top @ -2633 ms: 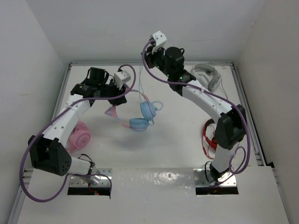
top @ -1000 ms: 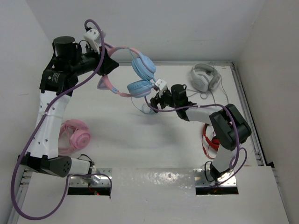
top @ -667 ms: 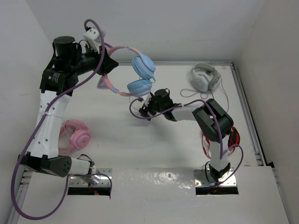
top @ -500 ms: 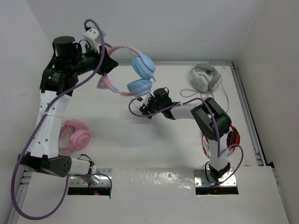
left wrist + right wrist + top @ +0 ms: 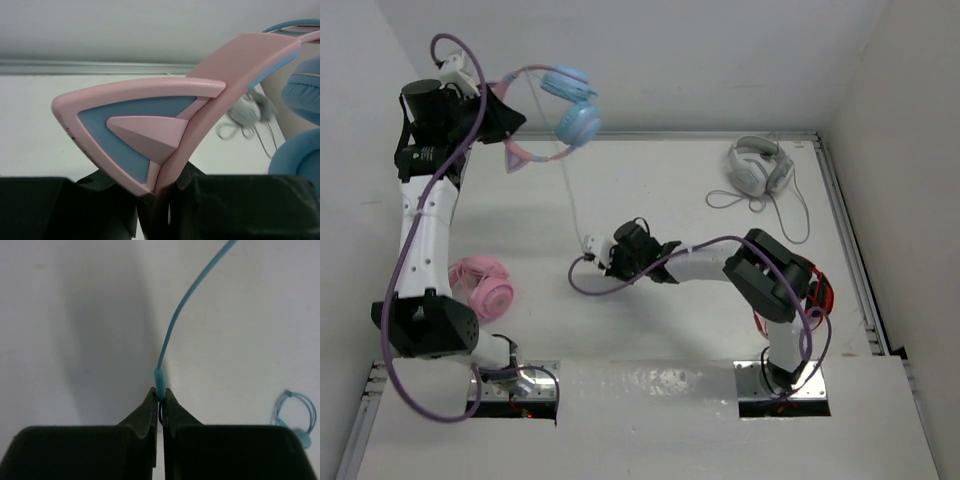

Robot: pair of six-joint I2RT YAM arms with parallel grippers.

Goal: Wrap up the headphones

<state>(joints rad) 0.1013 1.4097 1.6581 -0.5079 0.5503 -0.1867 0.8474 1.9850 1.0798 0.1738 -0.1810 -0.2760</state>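
Well above the bench (image 5: 670, 340), the headphones (image 5: 565, 105) hang from the left claw (image 5: 500, 118). It is clamped tight on the pink headband (image 5: 240, 55) just beside a cat ear (image 5: 135, 130), likely so the cups (image 5: 578, 122) swing free and the cable (image 5: 570, 185) drops in one line. That cable runs nearly straight down to the right claw (image 5: 160, 399), low over the bench and pinched shut on its plug end (image 5: 159, 376), apparently to control the slack for winding.
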